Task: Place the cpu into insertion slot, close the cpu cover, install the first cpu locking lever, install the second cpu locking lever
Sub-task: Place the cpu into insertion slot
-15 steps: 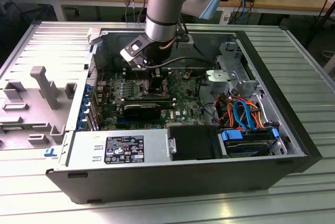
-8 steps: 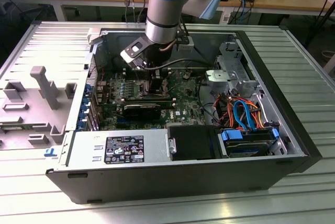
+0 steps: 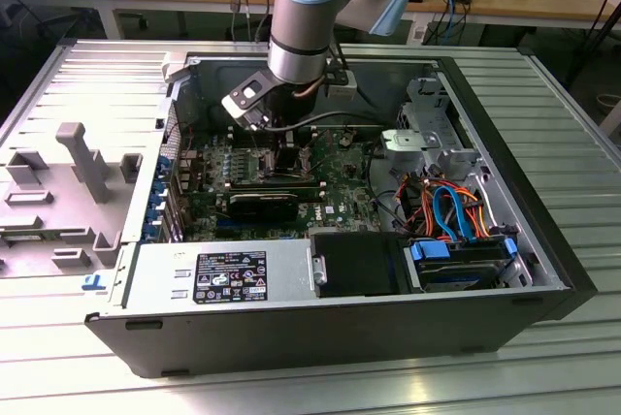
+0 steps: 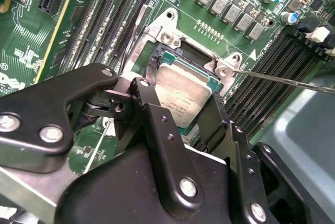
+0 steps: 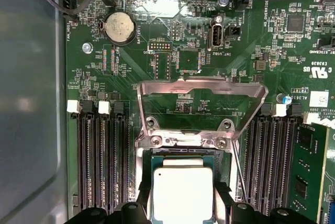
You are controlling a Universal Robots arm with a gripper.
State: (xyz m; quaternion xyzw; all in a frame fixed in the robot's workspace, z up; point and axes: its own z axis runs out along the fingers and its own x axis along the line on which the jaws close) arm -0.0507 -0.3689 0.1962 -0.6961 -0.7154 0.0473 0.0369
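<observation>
The cpu [image 5: 182, 192] [image 4: 180, 96], a square chip with a silver-grey top, lies flat over the insertion slot [image 5: 183, 141] [image 4: 191, 51]. I cannot tell whether it is fully seated. My gripper [image 4: 180, 103] [image 5: 183, 208] is shut on it, with one black finger [image 4: 144, 90] on each of two opposite edges. The cpu cover [image 5: 201, 87] is swung open and stands back from the slot, the board showing through its window. A thin wire locking lever [image 4: 282, 80] [image 5: 238, 171] runs free beside the socket. In the exterior view my gripper [image 3: 288, 158] reaches down into the open computer case.
Long black memory slots [image 5: 99, 156] [image 5: 275, 156] flank the socket on both sides. A round coin battery [image 5: 119, 28] sits on the board beyond the cover. The case holds a power supply [image 3: 228, 274], a drive bay [image 3: 461, 260] and coloured cables [image 3: 446, 207]. A grey fixture [image 3: 82, 158] lies at the exterior view's left.
</observation>
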